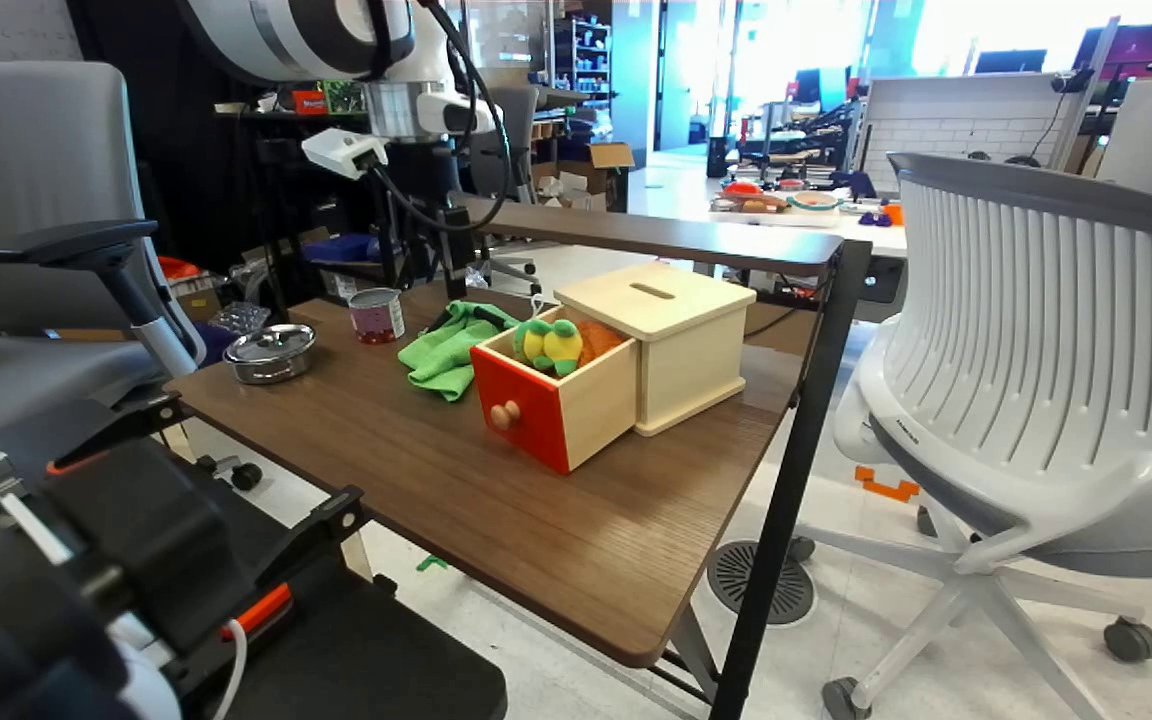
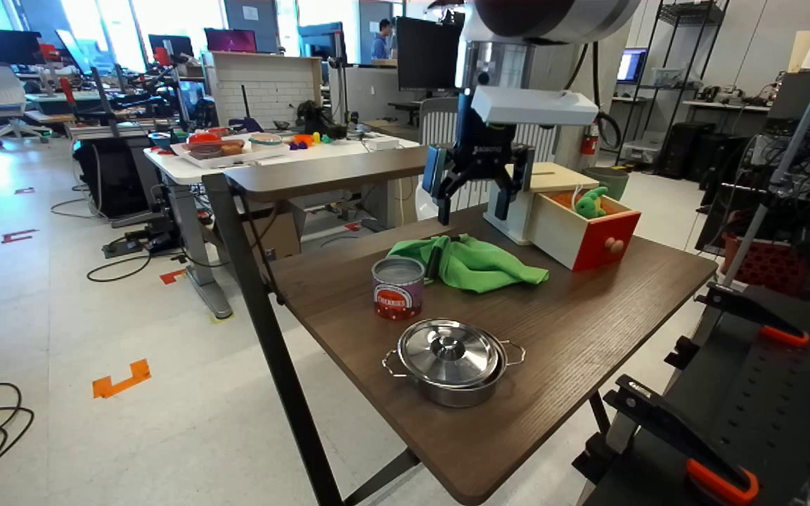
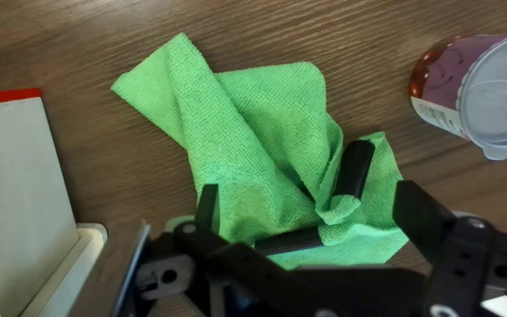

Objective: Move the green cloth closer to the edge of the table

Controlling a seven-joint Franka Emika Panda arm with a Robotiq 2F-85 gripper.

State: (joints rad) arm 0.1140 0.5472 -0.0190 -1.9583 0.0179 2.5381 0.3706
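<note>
The green cloth [image 1: 449, 352] lies crumpled on the brown wooden table [image 1: 536, 530], between the can and the wooden box. It also shows in an exterior view [image 2: 484, 266] and fills the middle of the wrist view [image 3: 244, 158]. Two black rod-like pieces [image 3: 354, 169] lie in the cloth's folds, partly covered by it; I cannot tell if they are one object. My gripper [image 2: 474, 211] is open and empty, above the cloth and apart from it. In the wrist view the gripper's fingertips [image 3: 307, 196] stand wide, with cloth below and between them.
A wooden box [image 1: 691, 350] with an open red-fronted drawer [image 1: 526, 420] stands beside the cloth, a green plush toy [image 2: 591, 202] inside. A cherries can [image 2: 398, 295] stands on the cloth's other side. A lidded metal pot [image 2: 451, 365] is near the table's end. A raised shelf [image 1: 656, 235] runs behind.
</note>
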